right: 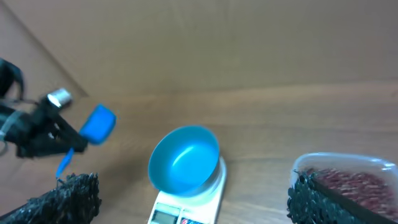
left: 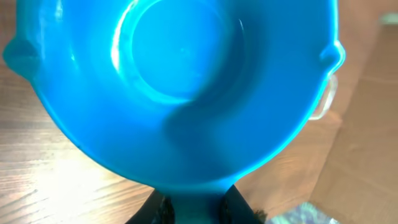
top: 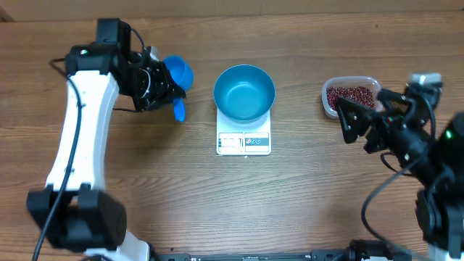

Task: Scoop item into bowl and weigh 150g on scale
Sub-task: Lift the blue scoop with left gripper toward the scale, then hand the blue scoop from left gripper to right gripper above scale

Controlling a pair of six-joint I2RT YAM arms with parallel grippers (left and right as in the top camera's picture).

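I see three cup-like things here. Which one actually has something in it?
The clear plastic tub on the right, holding dark red beans. The blue bowl on the scale and the small blue scoop are both empty.

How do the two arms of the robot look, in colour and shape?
The left arm has long white links, black joints and a thin black cable. The right arm shows mainly black parts, a small green light and looping black cables. The jaws are black.
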